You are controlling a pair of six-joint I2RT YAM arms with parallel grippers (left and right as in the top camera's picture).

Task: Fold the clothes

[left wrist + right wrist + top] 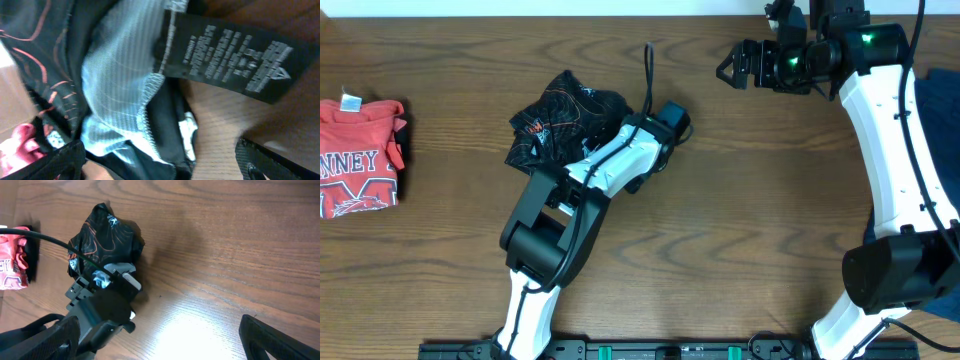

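Note:
The black jersey [563, 118] with thin orange wavy lines lies crumpled on the wooden table left of centre. It also shows in the right wrist view [105, 232]. My left gripper [160, 167] is open, its fingers spread wide right over the jersey's pale blue inside [117, 85] and a black care label [225, 57]. It holds nothing. In the overhead view the left arm [620, 155] covers the jersey's right side. My right gripper [730, 68] is open and empty, raised at the far right of the table, away from the jersey; its fingers frame bare wood [160, 340].
A folded red T-shirt [358, 155] with white lettering lies at the table's left edge; it also shows in the right wrist view [12, 255]. Something blue [940, 110] sits at the right edge behind the right arm.

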